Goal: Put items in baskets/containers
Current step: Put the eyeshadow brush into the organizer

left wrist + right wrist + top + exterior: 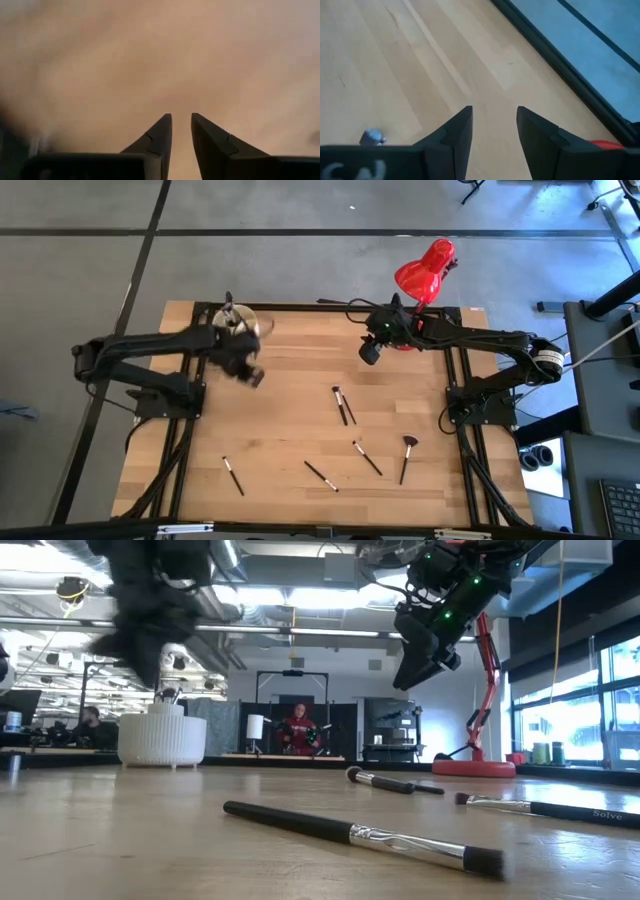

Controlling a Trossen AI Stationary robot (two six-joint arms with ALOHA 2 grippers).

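Nearest brush [360, 835]: lies flat on the table [300, 410], close to the low camera, bristles pointing right.
Other brushes: scattered across the near half of the table, a pair [343, 405] near the middle, the fan brush [407, 457] toward the right.
Cup [246, 323]: far left corner, brush handles standing in it.
Left hand [252, 376]: just beside the cup, above bare wood, fingers slightly parted, nothing between them.
Right hand [369, 353]: raised near the red lamp [425, 268], fingers spread, empty.

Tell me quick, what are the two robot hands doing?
Left gripper: open a little, holding nothing, near the cup.
Right gripper: open, holding nothing, near the red lamp.
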